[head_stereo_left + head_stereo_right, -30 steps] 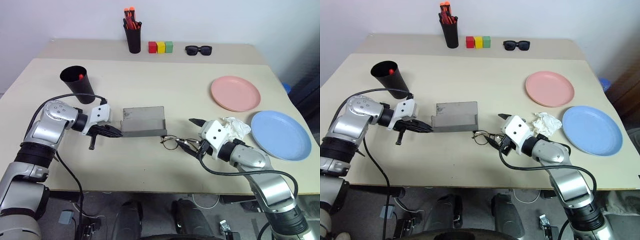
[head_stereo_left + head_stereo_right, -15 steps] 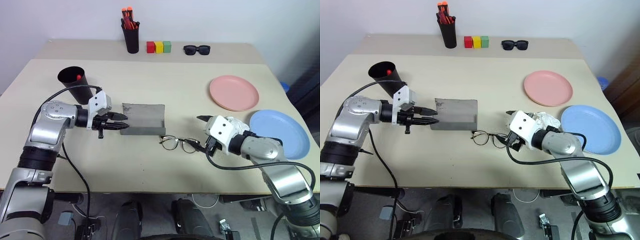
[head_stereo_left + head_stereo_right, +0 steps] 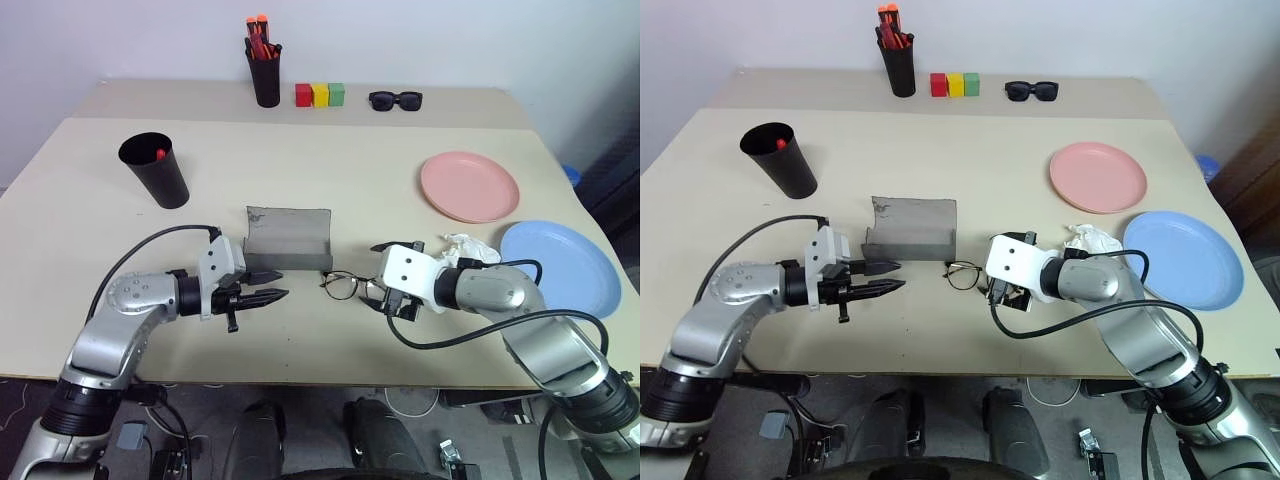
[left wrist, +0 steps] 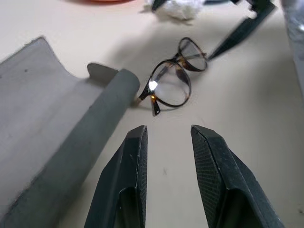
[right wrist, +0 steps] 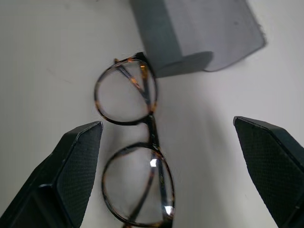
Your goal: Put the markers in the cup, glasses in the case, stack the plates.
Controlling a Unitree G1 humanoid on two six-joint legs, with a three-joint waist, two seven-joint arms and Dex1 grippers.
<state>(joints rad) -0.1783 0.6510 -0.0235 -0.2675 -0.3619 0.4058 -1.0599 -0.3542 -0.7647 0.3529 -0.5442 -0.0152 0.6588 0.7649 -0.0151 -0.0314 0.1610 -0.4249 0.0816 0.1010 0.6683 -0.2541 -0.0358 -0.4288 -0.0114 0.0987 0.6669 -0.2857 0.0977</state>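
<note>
Worktop (image 3: pixel 380 180): beige; its near corners are cut off by the frame edge.
Blue plate (image 3: pixel 560 268): at 3 o'clock, close to the pink plate (image 3: pixel 469 186) behind it.
Case (image 3: pixel 288 240): centre, lying open; flap raised at the back, so its inside is hard to read.
Cup (image 3: pixel 155 170): at 10 o'clock; a red marker (image 3: pixel 160 154) tip peeks over the rim, the rest hidden inside.
Glasses (image 3: pixel 348 286): just beside the case's near right corner; one temple is lost behind the right pincer.
Right pincer (image 5: pixel 171 156): spread wide and empty, tilted down, a finger either side of the glasses.
Left pincer (image 4: pixel 167 161): partly parted, grasping nothing, pointing along the case's front edge toward the glasses.
</note>
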